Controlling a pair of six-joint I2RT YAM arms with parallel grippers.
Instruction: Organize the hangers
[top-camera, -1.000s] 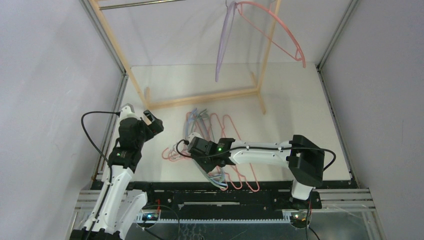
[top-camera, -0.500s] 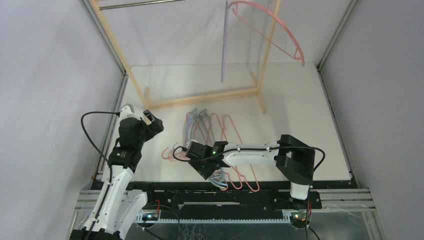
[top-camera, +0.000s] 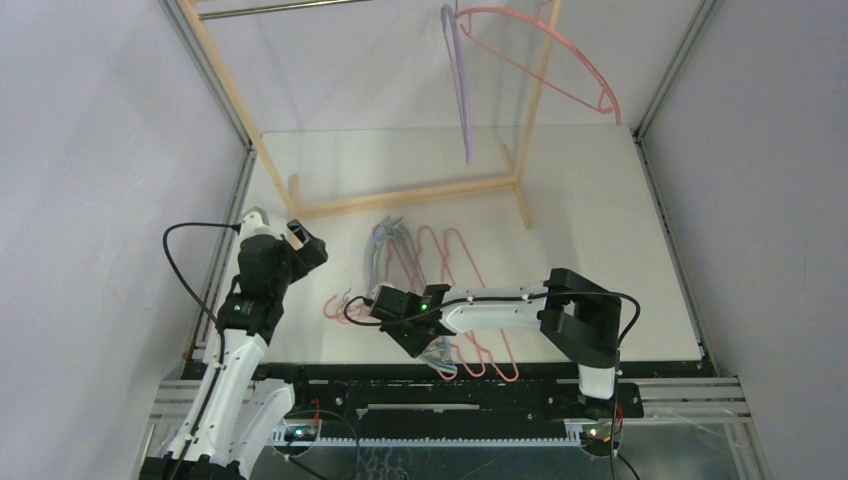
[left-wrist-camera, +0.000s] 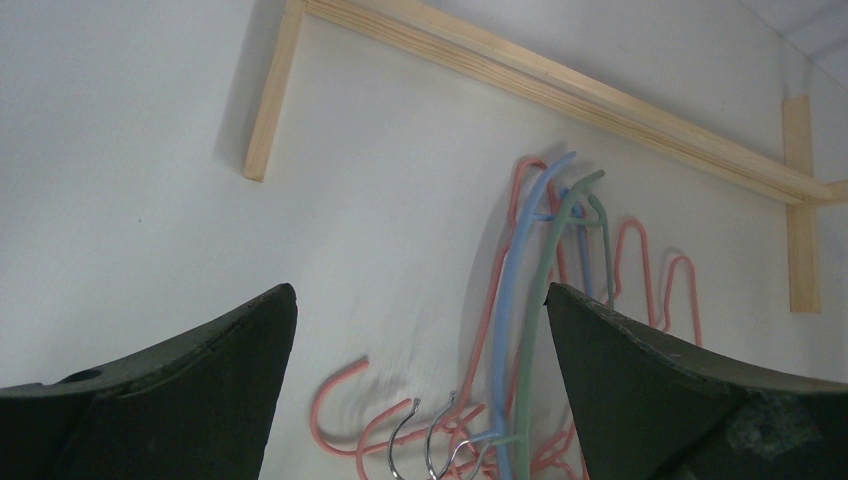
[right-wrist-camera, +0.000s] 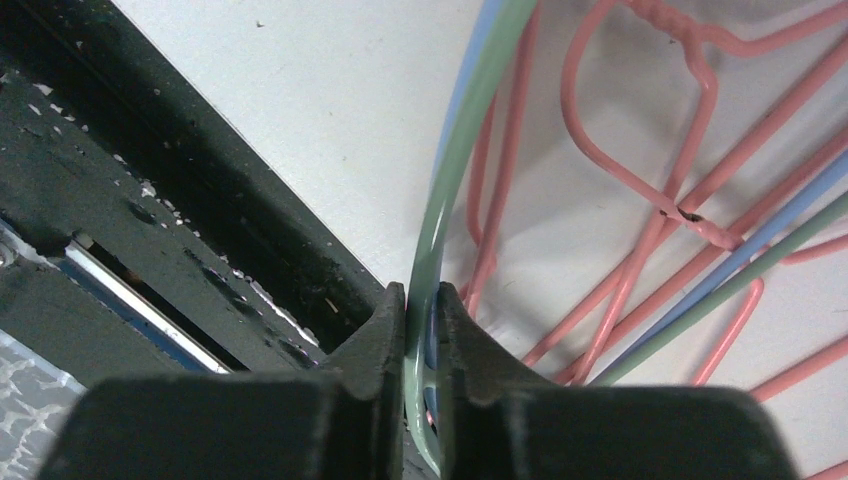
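Observation:
A pile of thin hangers (top-camera: 430, 270), mostly salmon-pink with a blue and a green one, lies on the white table in front of the rack. My right gripper (top-camera: 432, 350) is low over the pile's near end and shut on the green hanger (right-wrist-camera: 455, 160), the blue one (right-wrist-camera: 478, 60) right behind it. My left gripper (top-camera: 305, 245) is open and empty, held above the table left of the pile; its view shows the hangers' hooks (left-wrist-camera: 440, 440) between the jaws. A lavender hanger (top-camera: 458, 80) and a pink hanger (top-camera: 545, 60) hang on the rack's rail.
The wooden-framed rack (top-camera: 400, 198) stands across the back of the table, its base bar (left-wrist-camera: 540, 80) in front of the left gripper. The table's black front edge (right-wrist-camera: 200, 200) is right beside the right gripper. Grey walls enclose both sides.
My right arm has moved down, the gripper lowering onto the pile's near end. The hanging lavender and pink hangers are swinging. The left arm has not moved.

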